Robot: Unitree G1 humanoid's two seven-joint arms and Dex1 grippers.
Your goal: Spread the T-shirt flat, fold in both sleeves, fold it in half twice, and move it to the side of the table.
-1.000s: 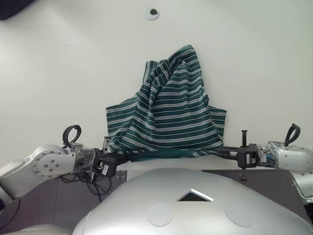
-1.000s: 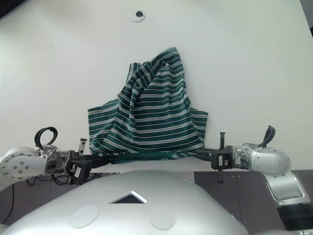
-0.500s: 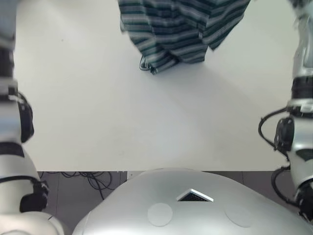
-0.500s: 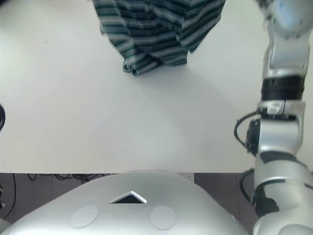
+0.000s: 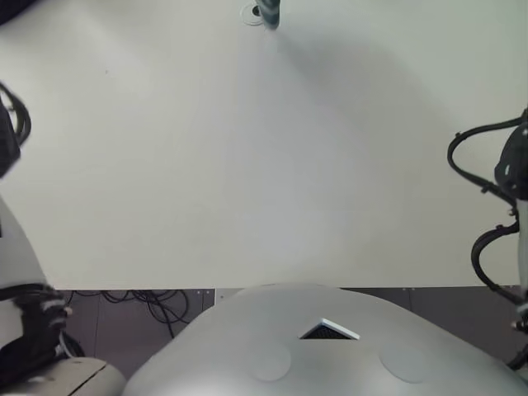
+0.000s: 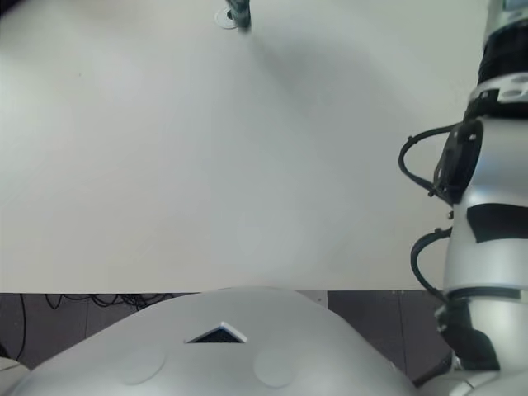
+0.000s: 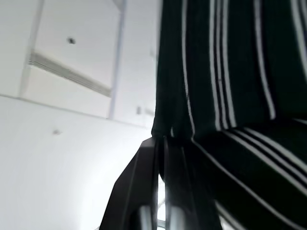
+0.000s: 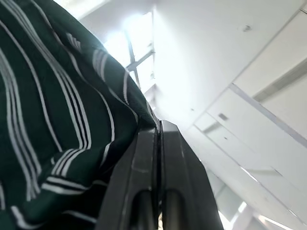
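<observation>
While both arms stand tall by the left and right edges of the white bench (image 5: 247, 165), the dark green T-shirt with thin white stripes (image 7: 230, 72) hangs between the two pincers! Look at the left pincer (image 7: 160, 139): its two black fingers are pressed tight together, and a bunched fold of the striped cloth is nipped right at their tips, the rest spilling away in broad folds. Over to the right pincer (image 8: 157, 125), and it's the same story: fingers flat against each other, no gap to speak of, an edge of the cloth caught between them and draping off to one side. Both wrist views look up past the cloth to white panels (image 7: 72, 72) overhead. From the head views, just the lowest tip of the garment (image 5: 268, 12) dangles at the far edge of the bench, about midway along, just beside a small round grey disc (image 5: 251, 13). Whether that tip touches the surface, I cannot tell.
</observation>
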